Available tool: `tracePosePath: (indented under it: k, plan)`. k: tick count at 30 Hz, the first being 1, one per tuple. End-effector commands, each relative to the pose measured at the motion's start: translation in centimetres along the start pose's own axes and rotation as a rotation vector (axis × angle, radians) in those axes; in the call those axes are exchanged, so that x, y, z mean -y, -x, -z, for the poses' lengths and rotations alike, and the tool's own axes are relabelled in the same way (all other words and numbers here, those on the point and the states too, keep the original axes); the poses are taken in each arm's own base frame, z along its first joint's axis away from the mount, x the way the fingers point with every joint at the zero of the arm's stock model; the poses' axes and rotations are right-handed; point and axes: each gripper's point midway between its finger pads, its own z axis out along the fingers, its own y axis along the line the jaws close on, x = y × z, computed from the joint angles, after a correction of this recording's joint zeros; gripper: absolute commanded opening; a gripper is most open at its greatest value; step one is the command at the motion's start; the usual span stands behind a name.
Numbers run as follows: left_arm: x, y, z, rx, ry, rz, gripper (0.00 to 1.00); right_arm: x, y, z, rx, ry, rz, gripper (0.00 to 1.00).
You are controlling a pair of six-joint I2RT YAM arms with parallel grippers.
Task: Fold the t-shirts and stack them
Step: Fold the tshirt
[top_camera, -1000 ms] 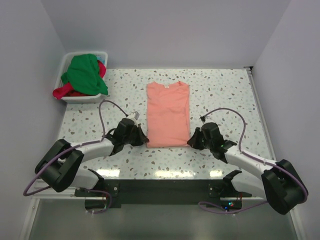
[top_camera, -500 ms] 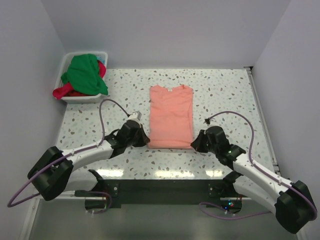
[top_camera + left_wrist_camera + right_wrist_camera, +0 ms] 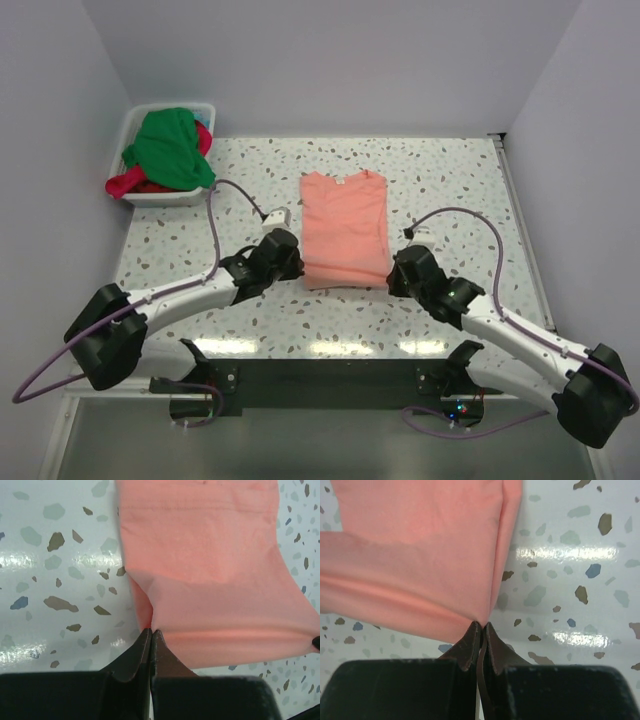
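The salmon-pink t-shirt (image 3: 345, 225) lies in the middle of the table, folded into a long strip with its collar at the far end. My left gripper (image 3: 297, 268) is shut on its near left corner (image 3: 150, 625). My right gripper (image 3: 391, 276) is shut on its near right corner (image 3: 483, 621). Both corners are lifted, and the near hem hangs between them over the table. The bright green t-shirt (image 3: 170, 145) and the red-magenta t-shirt (image 3: 135, 183) lie crumpled in the white tub (image 3: 160, 198) at the far left.
The speckled table (image 3: 450, 190) has a raised edge along its right side (image 3: 522, 230). White walls close in the left, far and right sides. Both arms reach inward from the near edge, with purple cables looping above them.
Both grippers have moved away from me with the shirt's near corners, raising the near hem off the table. The shirt has shifted slightly right and its visible length has shortened.
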Motion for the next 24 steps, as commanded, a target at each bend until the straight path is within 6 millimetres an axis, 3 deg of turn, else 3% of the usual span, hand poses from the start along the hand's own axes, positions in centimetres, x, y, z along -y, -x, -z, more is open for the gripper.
tracePosePath:
  k: [1, 4, 9, 19, 24]
  plan:
    - [-0.4, 3.7, 0.0, 0.113, 0.107, -0.009, 0.00, 1.4, 4.0, 0.9, 0.126, -0.130, -0.007, 0.00]
    - [0.2, 5.2, 0.2, 0.147, 0.118, 0.003, 0.00, 0.8, 5.3, 1.1, 0.147, -0.129, 0.005, 0.00]
    - [0.3, 5.5, 0.6, 0.148, 0.132, 0.014, 0.00, -0.2, 6.5, 1.3, 0.167, -0.101, 0.004, 0.00]
    - [0.0, 4.9, 1.2, 0.138, 0.128, 0.001, 0.00, -0.3, 5.8, 1.4, 0.151, -0.078, 0.005, 0.00]
    - [0.2, 3.3, 0.4, 0.083, 0.105, -0.020, 0.00, 0.2, 4.6, 0.9, 0.116, -0.097, 0.009, 0.00]
